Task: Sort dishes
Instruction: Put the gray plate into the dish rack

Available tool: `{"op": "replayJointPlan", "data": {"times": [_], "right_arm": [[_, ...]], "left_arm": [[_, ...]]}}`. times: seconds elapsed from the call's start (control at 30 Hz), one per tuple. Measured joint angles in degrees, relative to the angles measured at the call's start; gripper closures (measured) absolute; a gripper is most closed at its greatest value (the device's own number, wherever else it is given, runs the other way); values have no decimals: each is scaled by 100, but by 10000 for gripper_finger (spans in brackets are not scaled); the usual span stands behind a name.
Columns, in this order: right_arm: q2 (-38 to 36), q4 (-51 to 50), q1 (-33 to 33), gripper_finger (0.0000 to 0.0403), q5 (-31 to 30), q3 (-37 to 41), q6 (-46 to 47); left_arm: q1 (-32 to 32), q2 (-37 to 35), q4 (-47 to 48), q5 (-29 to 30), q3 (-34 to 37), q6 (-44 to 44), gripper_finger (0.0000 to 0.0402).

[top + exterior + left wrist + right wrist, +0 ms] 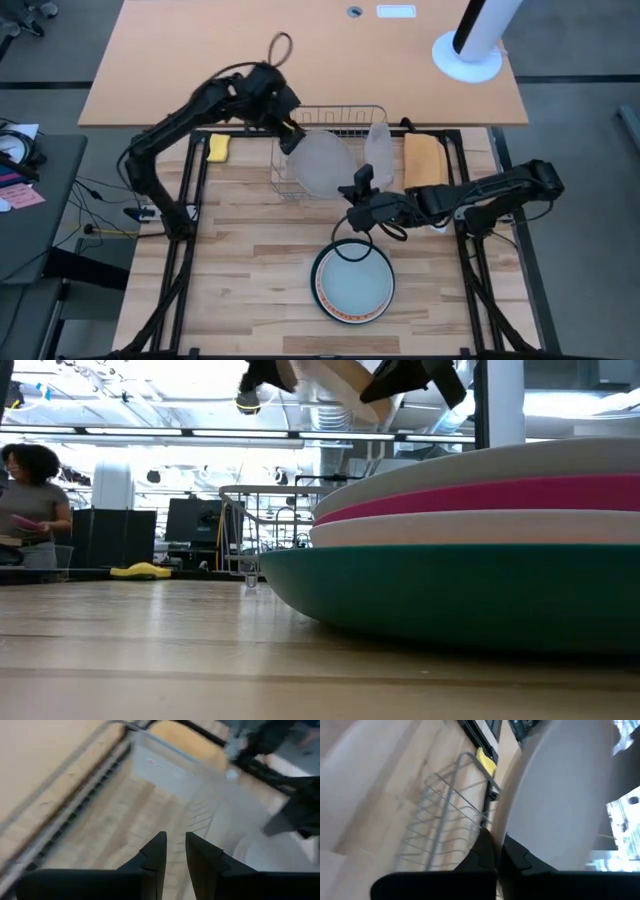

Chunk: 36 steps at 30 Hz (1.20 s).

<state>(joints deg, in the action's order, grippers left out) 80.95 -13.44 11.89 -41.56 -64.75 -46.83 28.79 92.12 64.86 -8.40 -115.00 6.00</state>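
Right hand (497,851): clamped on pale grey plate (322,165) rim, above rack (300,120) | left hand (174,851): narrowly apart, empty, beside plate | no legible writing.

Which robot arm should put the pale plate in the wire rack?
The right. Its gripper is shut on the pale grey plate at the rim, close beside the wire rack. The left gripper holds nothing, its fingers slightly apart near the rack's corner.
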Motion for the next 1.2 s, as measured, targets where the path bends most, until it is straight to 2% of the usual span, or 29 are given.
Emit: {"op": "replayJointPlan", "data": {"times": [0.13, 0.3, 0.43, 0.57, 0.63, 0.7, 0.87, 1.03, 1.13, 1.2], "right_arm": [[-98, 89, 146, 402, 40, -4, 500], [-403, 60, 269, 402, 264, -252, 2075], [-888, 51, 208, 402, 1369, -409, 3189], [-1514, 219, -252, 402, 3150, -461, 4204], [-1830, 391, -581, 402, 3832, -463, 4575], [-2106, 573, -948, 402, 4231, -465, 4870], [-2440, 1265, -1891, 402, 4483, -67, 5575], [-2453, 2358, -2771, 402, 4704, 999, 6760], [-2326, 3411, -3006, 402, 4902, 1819, 7251], [-2200, 4061, -3186, 402, 4945, 2303, 7560]], "left_arm": [[7, -392, -2, 487, 0, 5, 334], [-162, -874, 27, 978, 0, 171, 333], [-659, -1187, -14, 1366, 0, 233, 333], [-1525, -1259, -22, 2114, 0, 208, 333], [-2044, -1222, -21, 2644, 2, 213, 333], [-2549, -1119, -67, 3344, 0, 210, 333], [-3550, -547, -179, 5293, 0, -60, 333], [-4054, 169, 41, 7436, 2, -22, 333], [-4149, 612, 425, 8183, 3, 193, 333], [-4159, 857, 754, 8442, 7, 429, 333]]}}
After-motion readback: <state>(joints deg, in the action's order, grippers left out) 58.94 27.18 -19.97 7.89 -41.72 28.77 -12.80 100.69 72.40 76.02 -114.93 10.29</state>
